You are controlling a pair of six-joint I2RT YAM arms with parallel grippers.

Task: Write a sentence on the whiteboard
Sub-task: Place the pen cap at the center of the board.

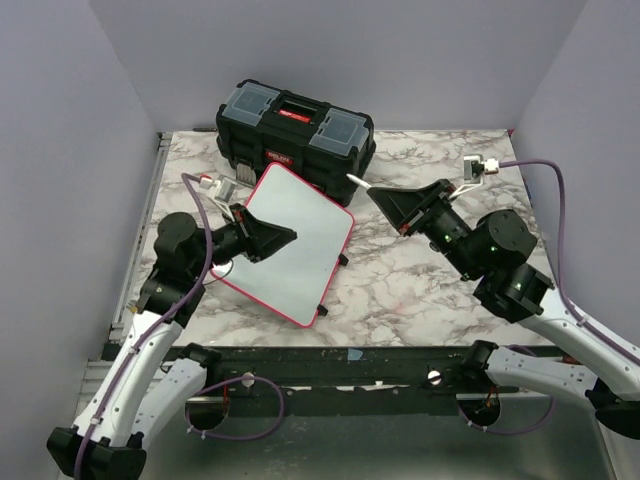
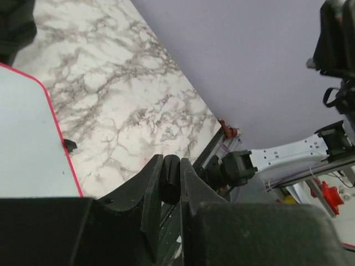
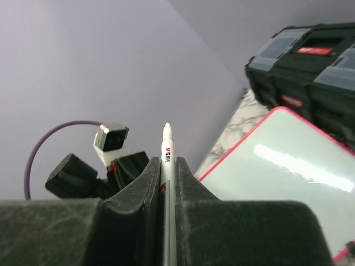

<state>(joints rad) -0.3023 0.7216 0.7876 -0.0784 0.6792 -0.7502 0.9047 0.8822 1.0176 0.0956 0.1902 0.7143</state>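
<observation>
Reaching in from the near edge of the tabletop (image 1: 430,290), both arms are working with their jaws closed on something. The left gripper (image 1: 283,237) is hanging over the left part of the board (image 1: 310,235), pinching a short black piece (image 2: 170,176). This is probably the marker's cap, kept aside so the other arm can write. The right gripper (image 1: 378,195) is standing just right of the board, clamping a white marker (image 3: 168,166) lengthwise between its fingers. The marker's tip is pointing toward the board's far corner, as if lining up a first stroke.

The board is lying skewed at the left-centre of the tabletop, its far corner close to the toolbox (image 1: 295,125) along the far edge. Its face is showing no letters, so the sentence is not yet begun.

The top view is giving the layout but hiding what the left jaws hold. Only the left wrist view is showing that piece, plus a small black foot (image 2: 69,145) at the board's rim. The right wrist view alone is showing the marker's printed barrel.
</observation>
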